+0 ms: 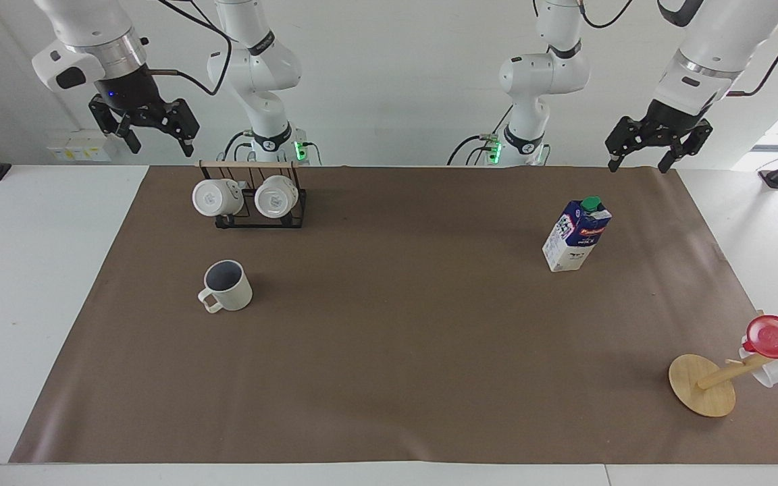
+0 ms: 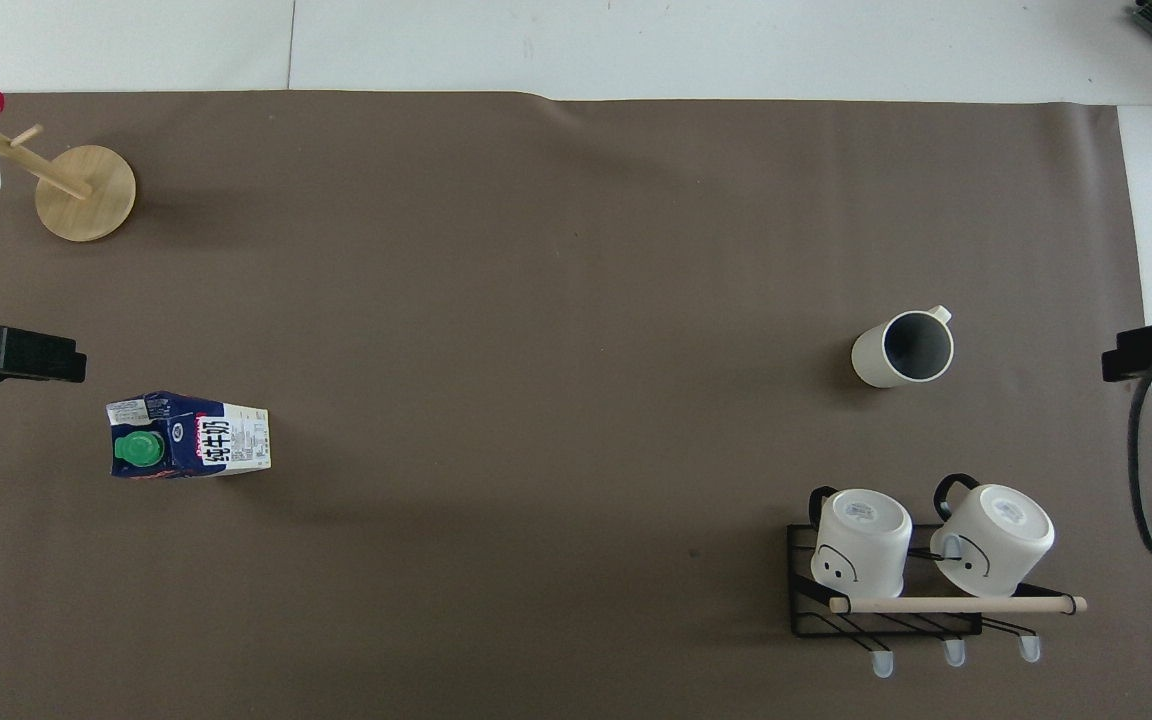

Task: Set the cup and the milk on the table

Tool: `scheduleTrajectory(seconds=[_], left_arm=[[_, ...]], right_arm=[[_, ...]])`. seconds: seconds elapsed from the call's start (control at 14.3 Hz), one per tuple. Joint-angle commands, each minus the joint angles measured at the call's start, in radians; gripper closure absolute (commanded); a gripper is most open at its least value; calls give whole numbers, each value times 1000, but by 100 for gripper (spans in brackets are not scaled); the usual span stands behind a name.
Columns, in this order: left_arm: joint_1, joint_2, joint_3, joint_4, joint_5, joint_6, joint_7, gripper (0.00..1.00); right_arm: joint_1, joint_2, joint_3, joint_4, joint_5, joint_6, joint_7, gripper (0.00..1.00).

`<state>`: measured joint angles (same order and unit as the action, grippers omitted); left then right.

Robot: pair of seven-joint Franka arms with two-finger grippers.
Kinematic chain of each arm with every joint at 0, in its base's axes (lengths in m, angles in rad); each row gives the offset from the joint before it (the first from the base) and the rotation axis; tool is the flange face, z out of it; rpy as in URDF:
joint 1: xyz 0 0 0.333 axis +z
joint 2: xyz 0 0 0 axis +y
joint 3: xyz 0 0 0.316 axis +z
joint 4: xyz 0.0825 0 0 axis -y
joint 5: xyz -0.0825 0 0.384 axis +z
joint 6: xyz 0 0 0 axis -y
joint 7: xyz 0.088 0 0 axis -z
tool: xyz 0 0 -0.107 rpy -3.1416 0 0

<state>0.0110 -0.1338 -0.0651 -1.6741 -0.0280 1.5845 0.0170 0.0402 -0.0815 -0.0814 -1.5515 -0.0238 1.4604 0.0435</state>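
Cup (image 1: pixel 227 285) upright on the brown-papered surface (image 1: pixel 389 378), toward the right arm's end, a little farther from the robots than the black rack (image 1: pixel 261 210) with two white mugs. Milk (image 1: pixel 577 234) upright toward the left arm's end, well apart from the cup. Left end effector (image 1: pixel 640 162) raised over the left arm's end of the surface, fingers spread, grasping nothing. Right end effector (image 1: pixel 159 143) raised near the rack corner, likewise released. Wooden stand (image 1: pixel 702 385) bearing a red cup (image 1: pixel 775 337) at the corner farthest from the robots.

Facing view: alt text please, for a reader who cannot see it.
A cream cup and a milk carton stand upright, far apart, on a brown paper-covered table. Both robot hands, left and right, hang open above the table's opposite ends, holding nothing.
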Motion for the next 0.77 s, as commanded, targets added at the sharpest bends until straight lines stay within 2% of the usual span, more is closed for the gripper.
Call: scheduleTrajectory(seconds=[0.0,0.7], left_arm=[[-8,0,4,16,17,-27,-6,0],[-8,-1,4,16,17,-29,-6,0]], right_arm=[[-14,-27,8,-36,5,29,1,0],[-14,-29,8,-50,7,21,9,0]])
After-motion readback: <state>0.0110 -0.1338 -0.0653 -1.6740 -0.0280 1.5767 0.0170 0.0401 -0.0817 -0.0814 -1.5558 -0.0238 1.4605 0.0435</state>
